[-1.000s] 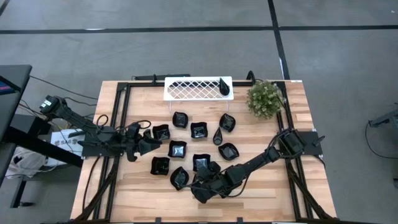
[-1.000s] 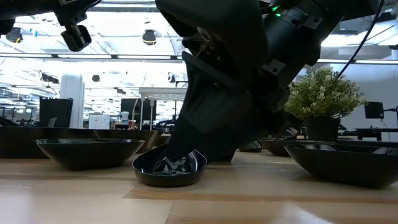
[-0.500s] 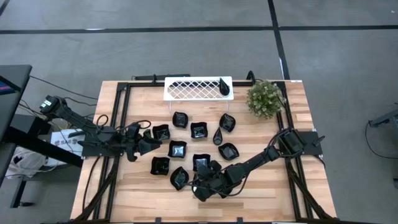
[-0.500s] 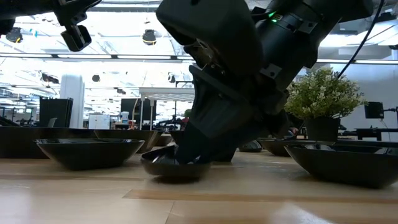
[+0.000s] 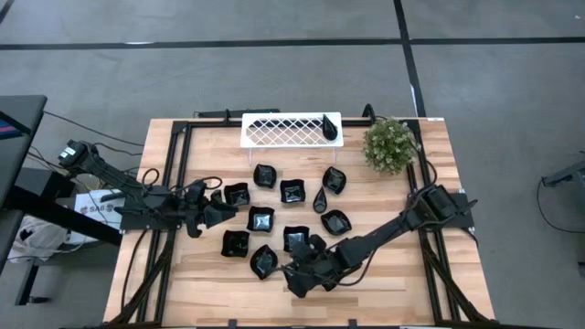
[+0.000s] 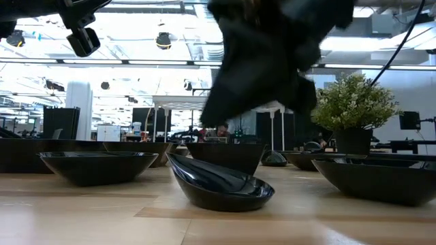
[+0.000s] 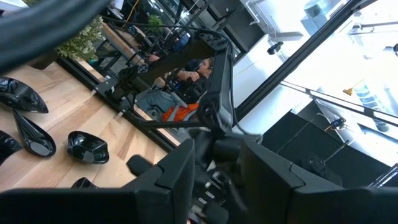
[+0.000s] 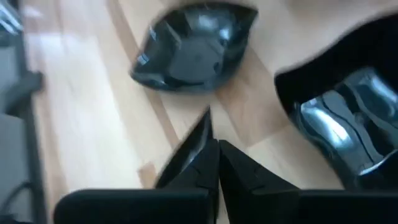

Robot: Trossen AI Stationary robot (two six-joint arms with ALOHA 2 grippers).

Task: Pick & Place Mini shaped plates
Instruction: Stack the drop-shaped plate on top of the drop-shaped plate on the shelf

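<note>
low view: right gripper [image 6: 262, 64] blurred above plate [image 6: 218, 187].

My right gripper [image 6: 262, 75] hangs blurred at twelve o'clock above a tilted black plate [image 6: 219, 187] resting on the table [image 6: 82, 218].

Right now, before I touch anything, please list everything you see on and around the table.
Plates: at least ten, black, loose on the middle of the table; some may be hidden under the right arm.
Plate: one more, black, teardrop shape, at the tray's right end.
Tray: one, white lattice, far edge.
Plant: one, green, far right corner.
Table: one, light wood with a black frame.
Left gripper: open, over the table's left side, beside the plates.
Right gripper: shut, empty, above the near plates.
</note>
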